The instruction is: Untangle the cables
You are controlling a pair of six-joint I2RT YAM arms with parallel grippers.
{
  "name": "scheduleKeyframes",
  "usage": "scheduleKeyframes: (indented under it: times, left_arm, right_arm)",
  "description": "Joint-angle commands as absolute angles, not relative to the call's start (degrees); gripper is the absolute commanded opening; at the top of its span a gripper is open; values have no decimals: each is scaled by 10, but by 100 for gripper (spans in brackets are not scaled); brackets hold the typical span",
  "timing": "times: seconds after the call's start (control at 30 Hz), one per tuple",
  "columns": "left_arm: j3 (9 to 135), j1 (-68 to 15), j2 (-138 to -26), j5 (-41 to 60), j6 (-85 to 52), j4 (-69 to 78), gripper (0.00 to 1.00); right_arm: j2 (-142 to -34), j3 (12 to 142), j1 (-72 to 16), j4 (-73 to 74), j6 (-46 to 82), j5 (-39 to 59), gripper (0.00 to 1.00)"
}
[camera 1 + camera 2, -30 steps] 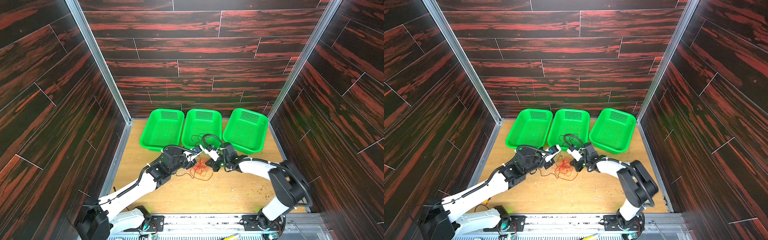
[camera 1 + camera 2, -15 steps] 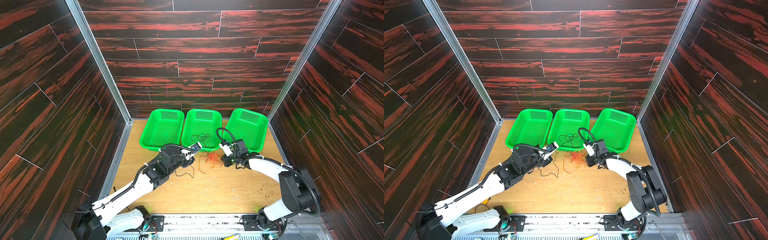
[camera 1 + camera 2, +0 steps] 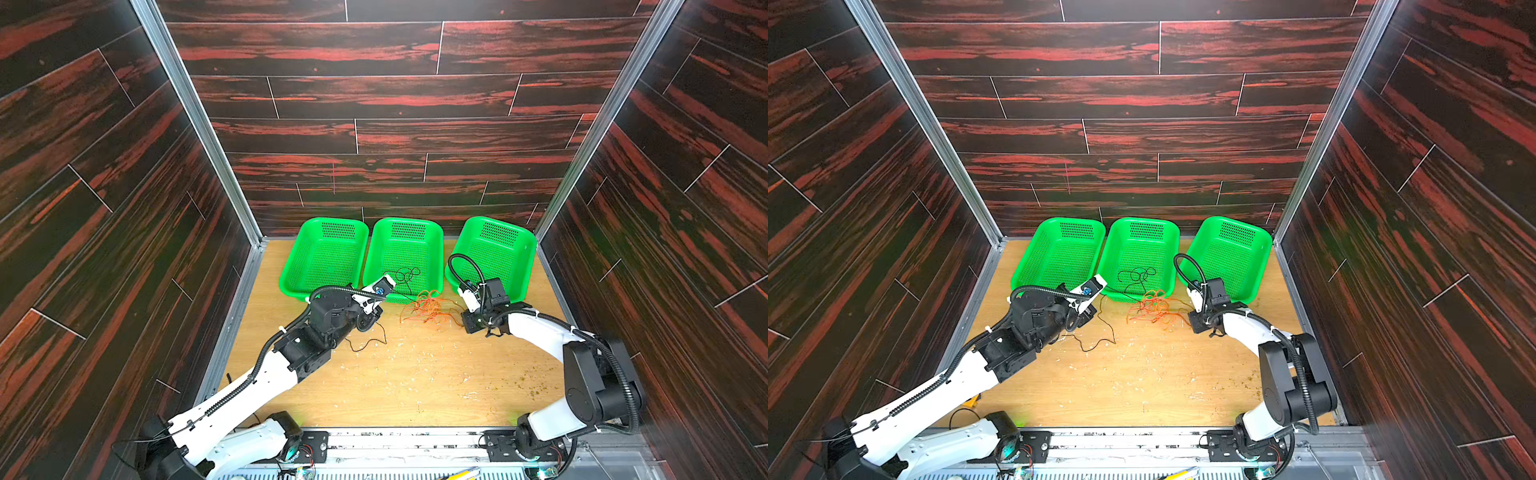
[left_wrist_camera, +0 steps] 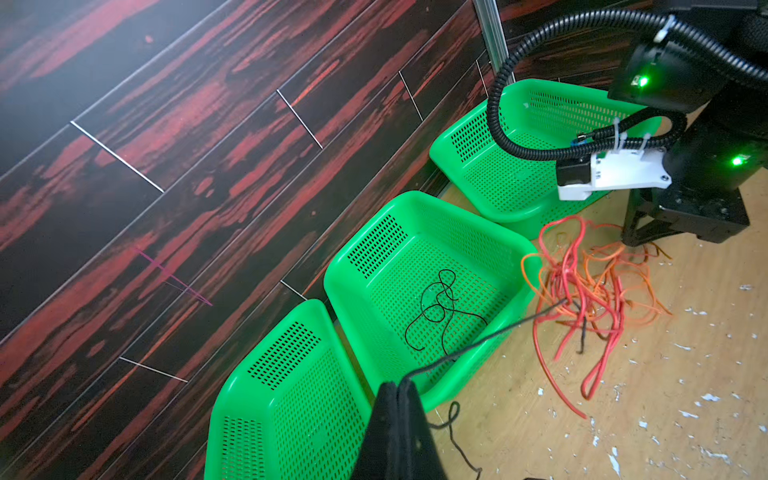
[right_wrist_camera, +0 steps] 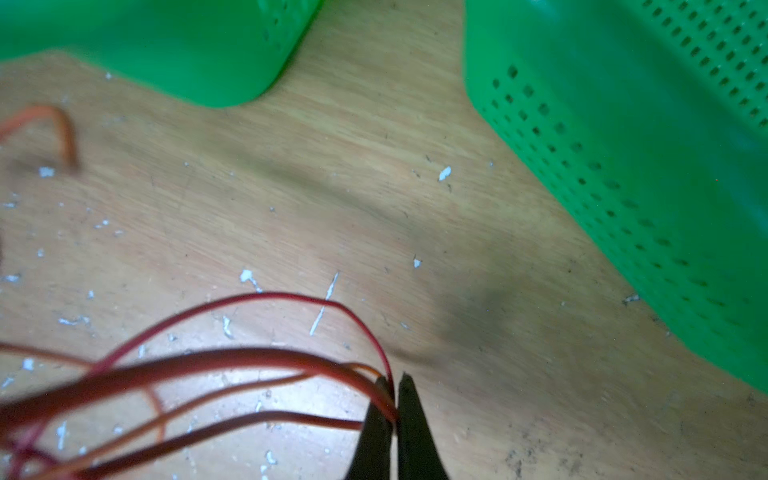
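Tangle (image 4: pixel 575 286) lies between left gripper (image 4: pixel 398 388), clenched on the taut black wire (image 4: pixel 478 341), and right gripper (image 5: pixel 395 397) pinching red-orange strands (image 5: pixel 249 361)

Three baskets stand in a row at the back of the table (image 3: pixel 415 374), in the middle of a top view: left basket (image 3: pixel 328 266), middle basket (image 3: pixel 405 245), right basket (image 3: pixel 494 253). A thin wire (image 3: pixel 405 276) curls inside the middle basket and runs over its front rim. The wire heap (image 3: pixel 430 309) lies on the table before the middle basket's right corner, between the left gripper (image 4: pixel 399 386) and the right gripper (image 5: pixel 395 386).
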State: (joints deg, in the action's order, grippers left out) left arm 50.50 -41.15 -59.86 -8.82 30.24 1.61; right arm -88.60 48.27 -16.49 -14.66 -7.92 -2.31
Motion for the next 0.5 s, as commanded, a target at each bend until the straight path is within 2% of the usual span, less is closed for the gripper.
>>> scheduleKeyframes:
  times: [0.0, 0.07, 0.1, 0.37, 0.4, 0.47]
  left_arm:
    - [528, -407, -591, -63, 314, 19, 0]
    - [532, -407, -606, -44, 313, 18, 0]
    - [536, -407, -615, -36, 313, 16, 0]
    - [551, -408, -652, -7, 312, 23, 0]
    - [551, -408, -653, -4, 313, 22, 0]
    - [553, -408, -653, 0, 315, 17, 0]
  right_arm:
    - [-863, 476, -163, -151, -91, 25, 11]
    - [-840, 467, -164, -129, -87, 57, 28]
    - [-827, 463, -164, -122, -87, 70, 33]
    - [-714, 409, -173, -37, -96, 192, 59]
    - [-701, 405, -184, -31, -110, 219, 65]
    - [-685, 399, -222, -17, -140, 213, 68]
